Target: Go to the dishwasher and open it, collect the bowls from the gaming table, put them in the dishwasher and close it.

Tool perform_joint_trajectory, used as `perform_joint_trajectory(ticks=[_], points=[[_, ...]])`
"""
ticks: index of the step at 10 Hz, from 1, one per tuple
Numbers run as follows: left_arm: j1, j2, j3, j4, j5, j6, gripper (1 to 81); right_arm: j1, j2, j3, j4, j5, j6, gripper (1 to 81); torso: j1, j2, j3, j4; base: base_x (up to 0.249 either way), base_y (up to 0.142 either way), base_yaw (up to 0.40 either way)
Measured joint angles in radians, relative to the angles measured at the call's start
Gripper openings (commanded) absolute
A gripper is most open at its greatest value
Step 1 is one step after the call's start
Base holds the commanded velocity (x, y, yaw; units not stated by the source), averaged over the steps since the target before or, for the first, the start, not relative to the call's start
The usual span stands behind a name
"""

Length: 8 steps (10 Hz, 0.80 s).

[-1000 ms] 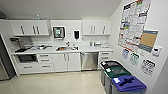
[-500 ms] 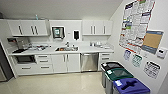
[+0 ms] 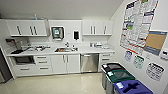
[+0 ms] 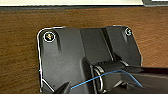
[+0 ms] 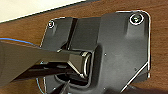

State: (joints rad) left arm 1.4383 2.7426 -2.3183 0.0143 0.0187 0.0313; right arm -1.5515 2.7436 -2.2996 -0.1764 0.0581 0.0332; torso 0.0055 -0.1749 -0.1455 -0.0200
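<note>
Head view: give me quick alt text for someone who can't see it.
A closed stainless-steel dishwasher sits under a white kitchenette counter, right of the sink. Three lidded bins line the right wall below posters.

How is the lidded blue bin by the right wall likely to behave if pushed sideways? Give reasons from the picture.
The blue bin looks tall and plastic, so probably light and apt to slide on the smooth floor. The green-lidded bin close beside it would likely block it.

Stainless-steel dishwasher (image 3: pixel 89 62), door apparently closed, under the counter, right of the sink cabinet
</note>
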Motion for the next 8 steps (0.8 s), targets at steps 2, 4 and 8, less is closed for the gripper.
perform_joint_trajectory(ticks=[2,4,8], points=[[0.0,0.0,0.0,0.0,0.0,0.0,81.1,0.0,0.0,0.0,0.0,0.0,0.0,81.1,0.0,0.0,0.0,0.0,0.093,0.0,0.0],[0.0,0.0,0.0,0.0,0.0,0.0,81.1,0.0,-0.001,0.0,0.0,0.0,0.0,81.1,0.0,0.0,0.0,0.0,0.093,0.0,0.0],[0.0,0.0,0.0,0.0,0.0,0.0,81.1,0.0,0.0,0.0,0.0,0.0,0.0,81.1,0.0,0.0,0.0,0.0,0.093,0.0,0.0]])
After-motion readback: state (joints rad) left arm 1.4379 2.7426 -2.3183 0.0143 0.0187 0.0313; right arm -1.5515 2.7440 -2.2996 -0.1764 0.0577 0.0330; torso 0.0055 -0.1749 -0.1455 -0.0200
